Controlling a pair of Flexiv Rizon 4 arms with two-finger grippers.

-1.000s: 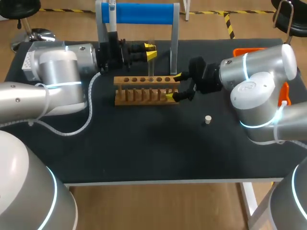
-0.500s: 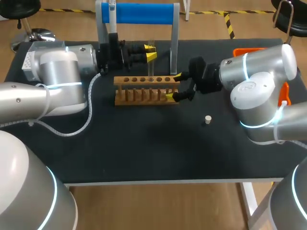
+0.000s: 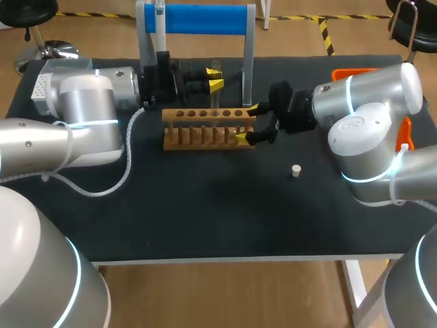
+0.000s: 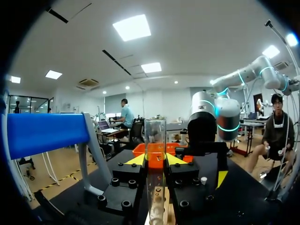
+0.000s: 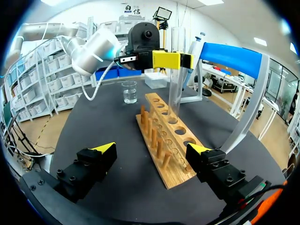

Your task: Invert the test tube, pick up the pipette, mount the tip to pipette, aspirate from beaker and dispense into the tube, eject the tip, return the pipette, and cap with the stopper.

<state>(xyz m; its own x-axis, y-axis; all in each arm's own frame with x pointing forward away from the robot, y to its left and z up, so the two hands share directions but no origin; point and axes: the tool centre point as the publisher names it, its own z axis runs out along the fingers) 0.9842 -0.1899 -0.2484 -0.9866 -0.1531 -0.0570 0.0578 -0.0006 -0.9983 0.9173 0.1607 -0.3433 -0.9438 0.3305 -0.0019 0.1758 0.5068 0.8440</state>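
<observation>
Black-topped table [image 3: 205,219], white legs, on a light wooden floor [image 3: 225,294]. Yellow-and-black hazard tape [image 3: 326,33] on the floor past the far edge. Stool base [image 3: 42,46] far left, dark chair [image 3: 412,24] far right. White ceiling [image 4: 187,42]; square panel lights [image 4: 133,27], smaller round ones further off. Pale walls [image 4: 161,104]. Shelving [image 5: 30,89] stacked with white bins along one side.

The tube [image 4: 155,140] has its low end cut off. The right arm [image 3: 369,116] hides most of the tray [image 3: 351,71].
</observation>
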